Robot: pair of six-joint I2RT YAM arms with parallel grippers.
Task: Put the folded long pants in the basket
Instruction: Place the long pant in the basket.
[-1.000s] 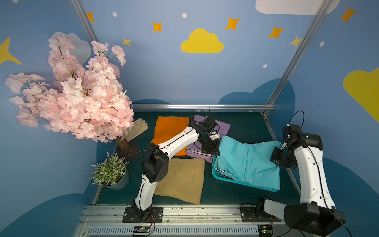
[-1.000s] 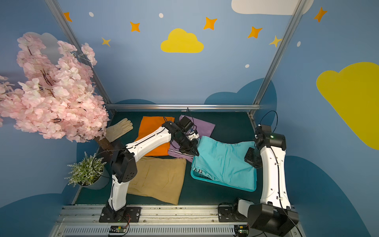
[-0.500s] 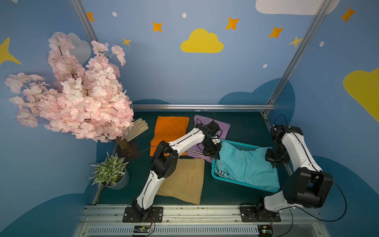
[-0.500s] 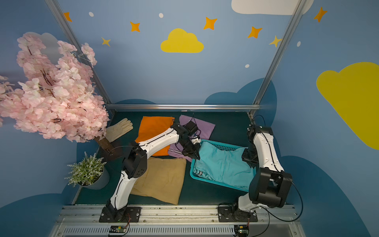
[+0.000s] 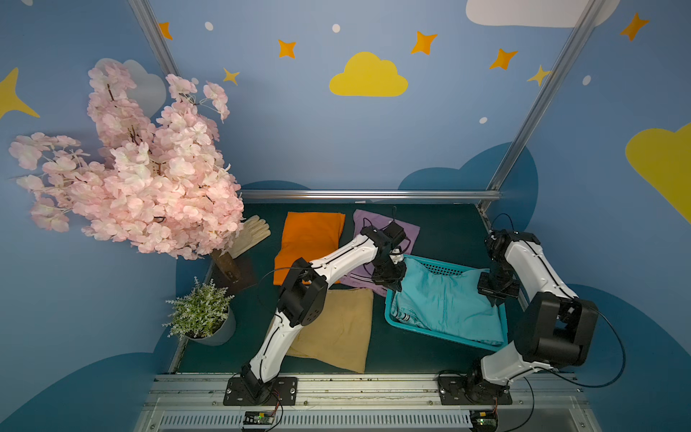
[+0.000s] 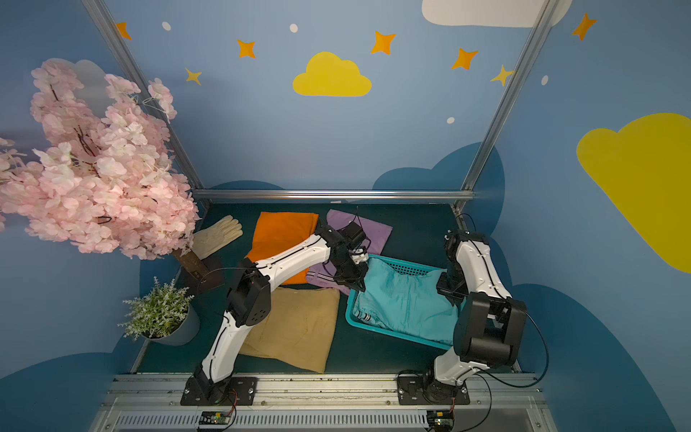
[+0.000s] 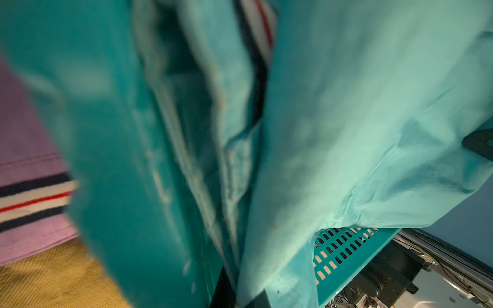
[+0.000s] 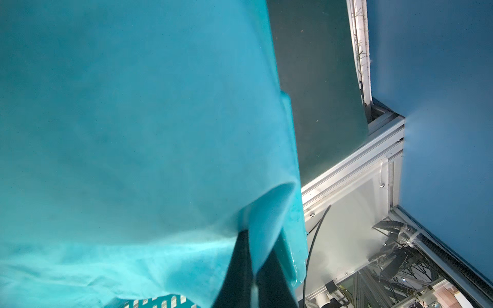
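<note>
So the turquoise pants (image 5: 445, 306) are seen lying in the turquoise basket (image 5: 443, 266), lower right in both top views, edges pinched tight by the left fingers (image 5: 395, 288) and right fingers (image 8: 236, 274).

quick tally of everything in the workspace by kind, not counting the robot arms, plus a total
folded pants: 4, namely orange pants, lilac pants, tan pants, turquoise pants
basket: 1
glove: 1
plants: 2, namely blossom tree, potted plant
total: 8
</note>
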